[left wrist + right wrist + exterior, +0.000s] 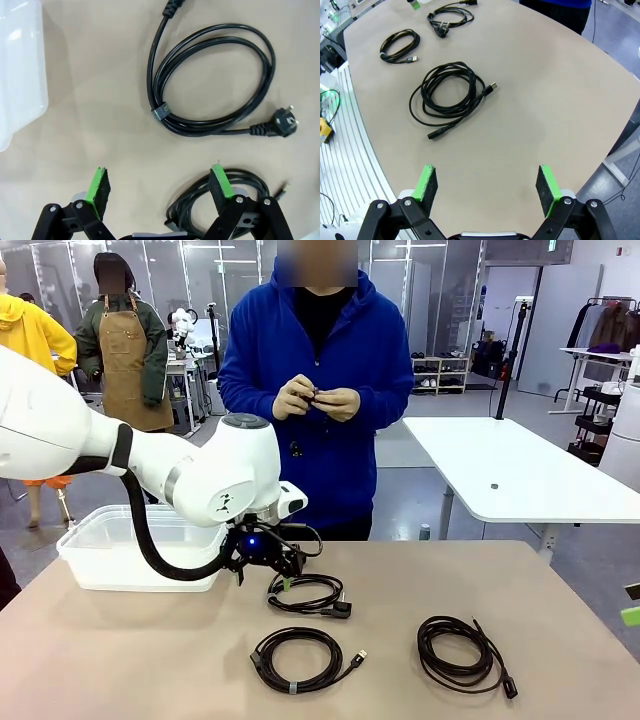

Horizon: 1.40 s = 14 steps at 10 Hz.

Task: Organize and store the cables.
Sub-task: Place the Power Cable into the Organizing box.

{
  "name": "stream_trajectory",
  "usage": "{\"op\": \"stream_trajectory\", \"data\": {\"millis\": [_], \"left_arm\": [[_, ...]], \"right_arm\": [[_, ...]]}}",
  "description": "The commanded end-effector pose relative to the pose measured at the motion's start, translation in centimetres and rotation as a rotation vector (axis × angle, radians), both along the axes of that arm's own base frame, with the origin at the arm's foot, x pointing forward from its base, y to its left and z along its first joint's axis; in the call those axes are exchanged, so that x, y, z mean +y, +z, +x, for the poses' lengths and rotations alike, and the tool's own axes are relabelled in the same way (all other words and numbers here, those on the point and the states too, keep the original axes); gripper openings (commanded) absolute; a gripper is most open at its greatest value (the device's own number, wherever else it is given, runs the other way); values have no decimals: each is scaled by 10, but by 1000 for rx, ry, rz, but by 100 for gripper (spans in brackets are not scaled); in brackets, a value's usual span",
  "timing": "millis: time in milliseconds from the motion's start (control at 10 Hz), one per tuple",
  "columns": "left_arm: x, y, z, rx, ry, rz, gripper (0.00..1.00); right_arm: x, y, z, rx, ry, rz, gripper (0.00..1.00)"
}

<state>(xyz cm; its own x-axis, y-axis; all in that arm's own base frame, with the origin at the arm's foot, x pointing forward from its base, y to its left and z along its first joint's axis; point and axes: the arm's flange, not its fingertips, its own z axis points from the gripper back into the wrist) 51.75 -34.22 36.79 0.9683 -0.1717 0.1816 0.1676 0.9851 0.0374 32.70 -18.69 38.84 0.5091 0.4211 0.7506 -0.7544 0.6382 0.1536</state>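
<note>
Left fingers (97,187) wide, empty, near coiled power-plug cable (160,111); right fingers (427,182) wide, empty, above table (545,100)

A coiled cable (176,210) lies partly hidden under one finger (220,182) of the left pincer (158,170). Ahead of it, one end of the power cable (159,111) runs off the picture's edge, and the clear bin (20,75) is cut off. What the person's hands (318,398) hold is too small to tell
</note>
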Motion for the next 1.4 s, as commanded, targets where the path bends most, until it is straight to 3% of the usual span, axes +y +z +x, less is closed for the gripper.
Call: {"op": "stream_trajectory", "data": {"millis": [0, 700, 1000, 1300], "left_arm": [[-4, -9, 12, 33, 73, -27, 100], [3, -50, 37, 28, 115, -89, 100], [5, -52, 45, 5, 146, -116, 100], [2, -55, 50, 29, 154, -110, 100]], "right_arm": [[0, 2, 3, 12, -18, 9, 100], [0, 2, 3, 12, -18, 9, 100], [0, 2, 3, 12, -18, 9, 100], [0, 2, 3, 12, -18, 9, 100]]}}
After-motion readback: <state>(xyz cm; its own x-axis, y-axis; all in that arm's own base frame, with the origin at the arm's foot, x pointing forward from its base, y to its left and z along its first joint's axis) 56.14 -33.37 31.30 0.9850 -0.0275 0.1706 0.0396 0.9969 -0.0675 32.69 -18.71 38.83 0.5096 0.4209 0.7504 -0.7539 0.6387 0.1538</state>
